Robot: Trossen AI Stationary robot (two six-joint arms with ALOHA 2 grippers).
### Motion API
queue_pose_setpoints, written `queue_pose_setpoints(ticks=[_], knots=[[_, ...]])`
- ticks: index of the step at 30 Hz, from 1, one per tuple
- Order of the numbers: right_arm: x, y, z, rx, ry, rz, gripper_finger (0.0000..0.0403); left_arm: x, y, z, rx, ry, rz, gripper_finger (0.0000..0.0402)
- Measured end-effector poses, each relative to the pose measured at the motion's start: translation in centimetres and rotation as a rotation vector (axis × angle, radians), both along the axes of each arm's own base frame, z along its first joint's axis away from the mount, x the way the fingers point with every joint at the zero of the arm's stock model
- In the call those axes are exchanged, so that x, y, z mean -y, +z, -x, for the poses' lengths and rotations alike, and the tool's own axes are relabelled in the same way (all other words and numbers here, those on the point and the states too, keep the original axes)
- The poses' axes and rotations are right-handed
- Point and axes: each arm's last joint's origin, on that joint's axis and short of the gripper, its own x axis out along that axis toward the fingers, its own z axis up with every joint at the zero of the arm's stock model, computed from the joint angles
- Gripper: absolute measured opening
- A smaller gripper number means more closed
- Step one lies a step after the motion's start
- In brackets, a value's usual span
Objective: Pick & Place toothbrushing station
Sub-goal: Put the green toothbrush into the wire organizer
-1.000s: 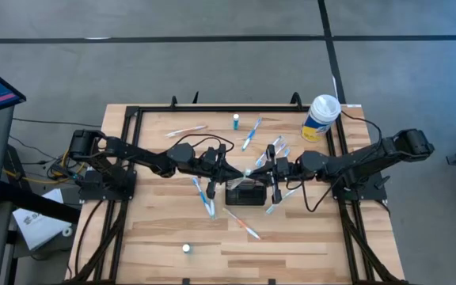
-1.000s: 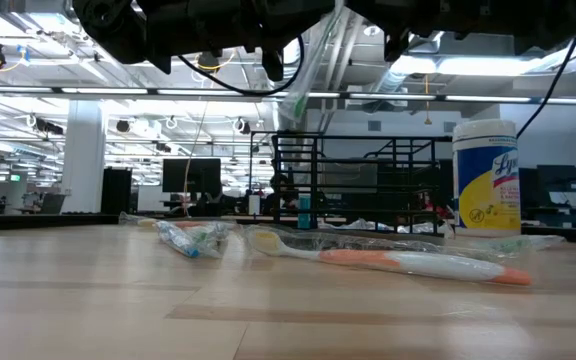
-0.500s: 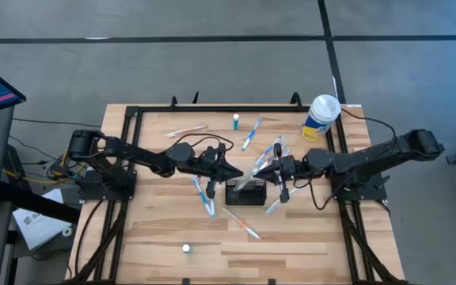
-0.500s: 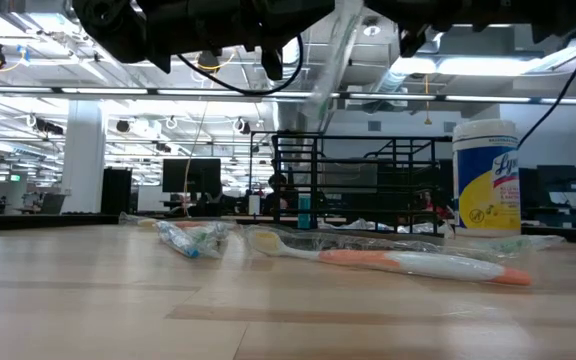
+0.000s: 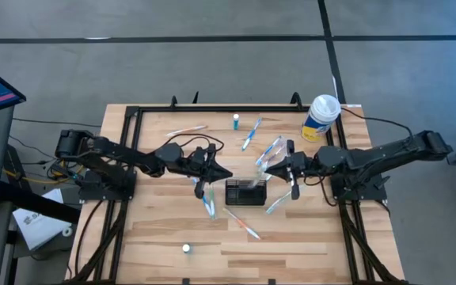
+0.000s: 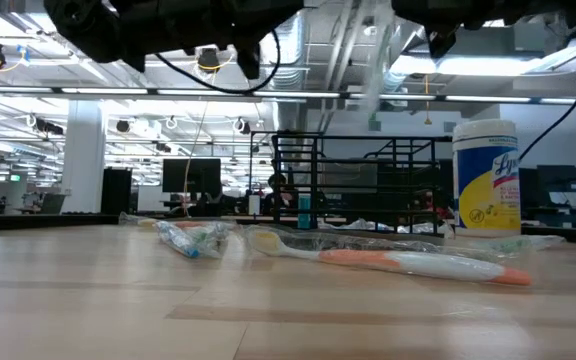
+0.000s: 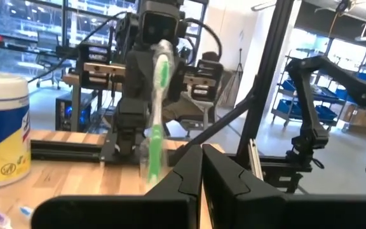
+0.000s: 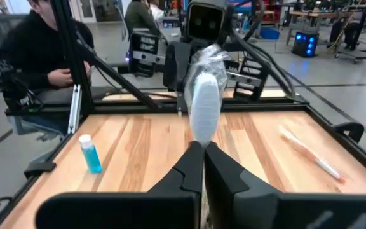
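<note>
Station: the black station [image 5: 245,193] sits on the table [image 5: 157,237] near its middle, between the two tools and just nearer the front edge than both; nothing touches it.
Right tool: the right tool [image 5: 267,167] hovers just beyond the station's right end, fingers [image 8: 203,166] together, clamped on a wrapped toothbrush [image 8: 205,103] that stands up from the tips.
Same brush from the left wrist: green-bristled head [image 7: 161,63] upright, in front of the right arm.
Left tool: the left tool [image 5: 226,173] hovers just beyond the station's left end, fingers [image 7: 196,172] together, holding nothing that can be seen.
Loose brushes: one orange-and-white wrapped brush [image 5: 242,224] lies in front of the station, seen close in the low view [image 6: 398,262]; a blue one [image 5: 206,197] lies to its left, under the left arm; another blue one [image 5: 251,133] lies farther back.
Small bottle: a blue bottle [image 5: 235,121] stands near the far edge.
Canister: a white-and-yellow canister [image 5: 321,118] stands at the far right corner.
Cap: a small white round thing [image 5: 186,248] lies near the front edge.
Room: a person in dark clothes [image 8: 33,48] sits beyond the table.
</note>
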Motion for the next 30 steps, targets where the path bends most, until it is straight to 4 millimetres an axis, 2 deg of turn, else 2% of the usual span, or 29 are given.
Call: queue_pose_setpoints(ticks=[7,25,30], knots=[[0.3,0.0,0.9,-0.038,-0.053,-0.022,0.0002,0.5,-0.1,1.2,0.002,-0.017,0.000,0.0003],[-0.3,-1.1,1.2,-0.143,-0.095,-0.002,0.0000,0.5,-0.2,1.2,-0.003,-0.017,0.000,0.0003],[-0.5,-2.1,1.2,-0.166,-0.107,0.012,0.0000,0.5,-0.2,1.2,-0.004,-0.017,0.000,0.0003]])
